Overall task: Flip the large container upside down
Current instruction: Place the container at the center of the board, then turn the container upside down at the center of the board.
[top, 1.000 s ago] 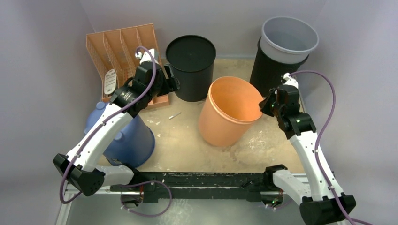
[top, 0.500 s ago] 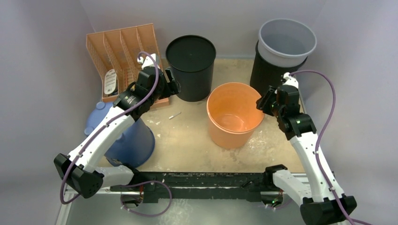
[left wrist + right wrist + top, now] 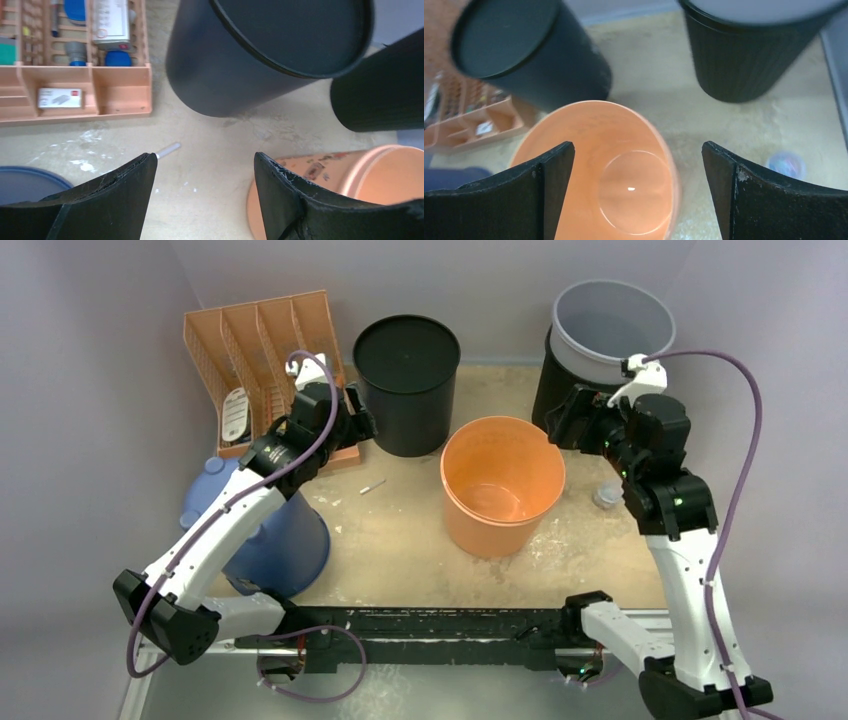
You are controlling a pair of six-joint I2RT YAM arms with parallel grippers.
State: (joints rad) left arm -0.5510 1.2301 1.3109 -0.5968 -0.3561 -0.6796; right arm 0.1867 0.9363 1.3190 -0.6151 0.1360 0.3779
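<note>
Your right gripper (image 3: pixel 562 426): jaws spread wide, nothing between them. It hangs over the far right rim of the large orange plastic bucket (image 3: pixel 497 525), not touching it. In the wrist view the bucket sits right below the fingers, upright, mouth up, its bare bottom showing.

Ahead of that gripper and to its right is a black ribbed bin (image 3: pixel 558 390) with a grey round bin (image 3: pixel 612 325) nested in it. A small clear round piece (image 3: pixel 607 495) lies on the table to its right.

Your left gripper (image 3: pixel 360 426): jaws also wide and empty, off the table. The bucket is low to its right. A black smooth bin with a flat closed top (image 3: pixel 407 380) stands just ahead. The orange plastic organiser tray (image 3: pixel 250 350) is to its left. A thin grey stick (image 3: pixel 167 148) lies on the table by its left finger.
</note>
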